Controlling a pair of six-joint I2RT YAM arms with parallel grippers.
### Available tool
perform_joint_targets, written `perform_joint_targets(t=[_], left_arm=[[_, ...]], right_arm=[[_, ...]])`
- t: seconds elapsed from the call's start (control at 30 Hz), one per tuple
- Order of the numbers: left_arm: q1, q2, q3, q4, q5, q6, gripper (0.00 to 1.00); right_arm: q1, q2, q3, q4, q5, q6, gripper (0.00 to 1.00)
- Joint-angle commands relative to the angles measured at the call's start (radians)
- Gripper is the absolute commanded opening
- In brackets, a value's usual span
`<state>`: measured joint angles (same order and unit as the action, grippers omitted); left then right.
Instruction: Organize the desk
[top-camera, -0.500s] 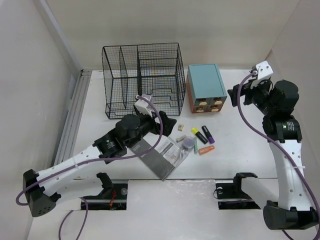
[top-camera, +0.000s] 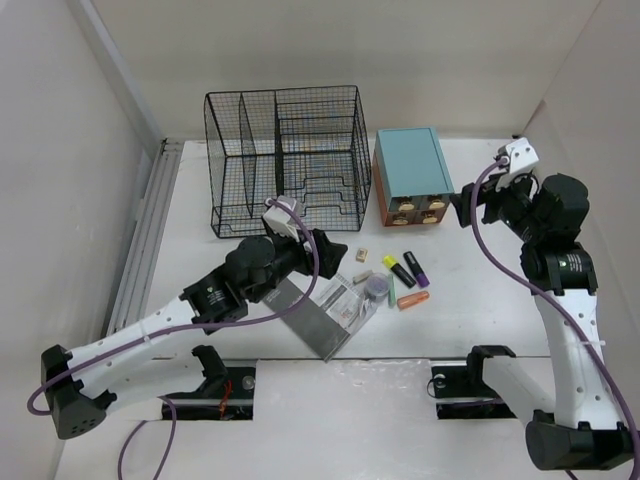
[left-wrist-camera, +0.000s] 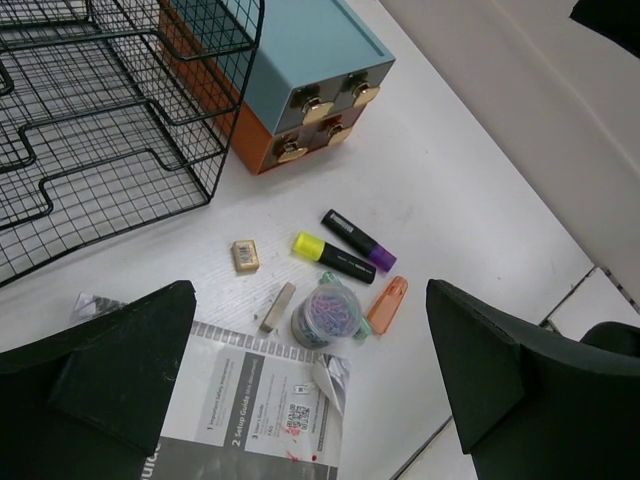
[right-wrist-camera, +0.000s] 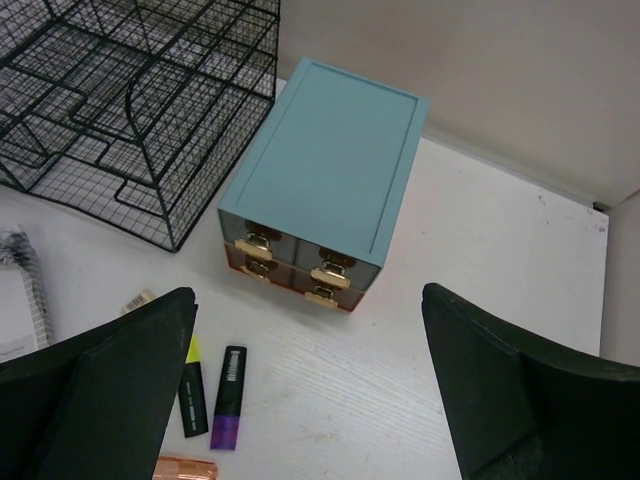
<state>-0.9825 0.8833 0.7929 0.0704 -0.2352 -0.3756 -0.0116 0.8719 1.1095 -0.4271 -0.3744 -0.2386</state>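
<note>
Left gripper (left-wrist-camera: 312, 370) hangs open and empty, clip jar (left-wrist-camera: 330, 312) below and to its right: probably lining up a pick. Right gripper (right-wrist-camera: 310, 385), also open, faces the drawer box (right-wrist-camera: 320, 180).

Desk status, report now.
Both pincers open, empty. Left pincer above and to the left of the clip jar, right pincer facing the drawer box. Desk unsorted: yellow highlighter, booklet loose. Nothing blocking either pincer.

Overhead, two wrist views down onto desk (top-camera: 460, 310)
</note>
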Motion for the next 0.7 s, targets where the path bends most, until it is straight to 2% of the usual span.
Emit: perform_joint_targets(t=[0.0, 0.07, 0.1, 0.13, 0.17, 0.2, 0.23, 0.27, 0.3, 0.33, 0.37, 0.4, 0.43, 0.47, 0.5, 0.53, 0.57, 0.67], left_arm=[[-0.007, -0.024, -0.018, 0.042, 0.019, -0.003, 1.0], [-0.007, -0.035, -0.03, 0.042, 0.008, -0.046, 0.98], [-0.007, -0.044, -0.046, 0.028, -0.001, -0.068, 0.95], [-0.007, -0.044, -0.046, 0.017, -0.016, -0.089, 0.86], [-0.007, -0.056, -0.061, -0.024, -0.035, -0.156, 0.8], [-0.007, -0.07, -0.073, -0.056, -0.093, -0.198, 0.63], [-0.007, -0.081, -0.073, -0.088, -0.12, -0.242, 0.42], [-0.007, -0.092, -0.086, -0.125, -0.15, -0.291, 0.06], [-0.007, -0.121, -0.105, -0.203, -0.197, -0.418, 0.0], [-0.007, -0.138, -0.122, -0.225, -0.197, -0.469, 0.0], [-0.007, -0.156, -0.145, -0.24, -0.197, -0.527, 0.0], [-0.016, -0.191, -0.196, -0.285, -0.208, -0.595, 0.04], [-0.016, -0.208, -0.227, -0.294, -0.194, -0.655, 0.3], [-0.016, -0.224, -0.259, -0.303, -0.194, -0.751, 0.44], [-0.016, -0.234, -0.289, -0.316, -0.194, -0.796, 0.51], [-0.016, -0.245, -0.344, -0.328, -0.182, -0.828, 0.52], [-0.016, -0.256, -0.363, -0.337, -0.182, -0.88, 0.59], [-0.016, -0.256, -0.388, -0.351, -0.213, -0.902, 0.67]], right_arm=[[0.004, -0.007, -0.004, 0.021, -0.07, 0.005, 0.99], [0.004, 0.013, -0.004, -0.031, -0.18, -0.13, 0.99], [0.004, 0.025, -0.013, -0.062, -0.299, -0.164, 0.99], [0.004, 0.041, -0.013, -0.071, -0.342, -0.165, 0.73], [0.016, 0.067, -0.002, -0.088, -0.368, -0.174, 0.39], [0.028, 0.138, 0.016, -0.107, -0.383, -0.174, 0.04], [0.063, 0.177, 0.038, -0.161, -0.394, -0.191, 0.0], [0.084, 0.214, 0.055, -0.186, -0.408, -0.241, 0.0], [0.102, 0.27, 0.068, -0.203, -0.422, -0.26, 0.02], [0.122, 0.294, 0.078, -0.219, -0.46, -0.281, 0.24], [0.175, 0.311, 0.078, -0.231, -0.471, -0.301, 0.73], [0.212, 0.325, 0.053, -0.231, -0.471, -0.312, 0.81], [0.252, 0.34, 0.037, -0.208, -0.442, -0.312, 0.85], [0.344, 0.34, 0.018, -0.164, -0.417, -0.312, 0.91], [0.395, 0.357, 0.007, -0.145, -0.385, -0.312, 0.91], [0.442, 0.387, -0.003, -0.125, -0.35, -0.312, 0.91], [0.514, 0.41, -0.016, -0.098, -0.306, -0.312, 0.91], [0.573, 0.508, -0.025, -0.043, -0.296, -0.275, 0.91]])
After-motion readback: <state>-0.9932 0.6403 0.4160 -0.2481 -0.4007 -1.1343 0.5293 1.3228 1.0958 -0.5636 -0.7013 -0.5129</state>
